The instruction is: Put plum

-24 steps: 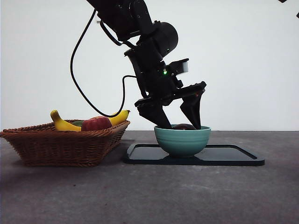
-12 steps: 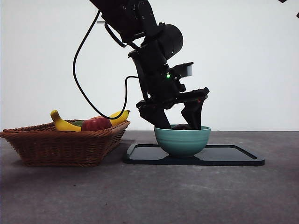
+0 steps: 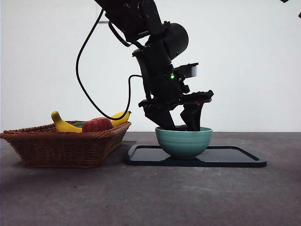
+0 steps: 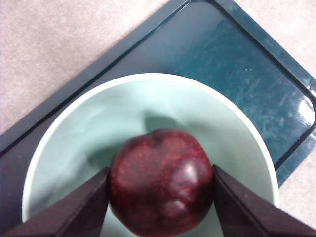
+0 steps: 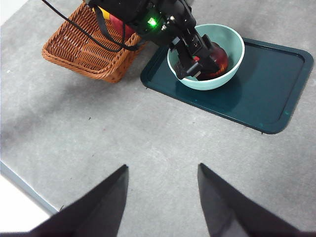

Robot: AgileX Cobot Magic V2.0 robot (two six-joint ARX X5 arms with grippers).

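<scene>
Left gripper is lowered deeper into the bowl than before; the plum is clamped between its fingers.

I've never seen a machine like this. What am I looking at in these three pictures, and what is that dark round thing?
This is a robot with two arms at a table. The level picture is taken from a low camera across the table; the other two come from cameras on each wrist.

The left hand reaches down into a green bowl standing on a dark tray. Its two black jaws flank a dark plum, the round thing you asked about, inside the bowl.

Beside the tray sits a wicker basket holding a banana and a red apple.

The right hand hangs open above bare table, waiting, and looks down on the whole scene.
</scene>
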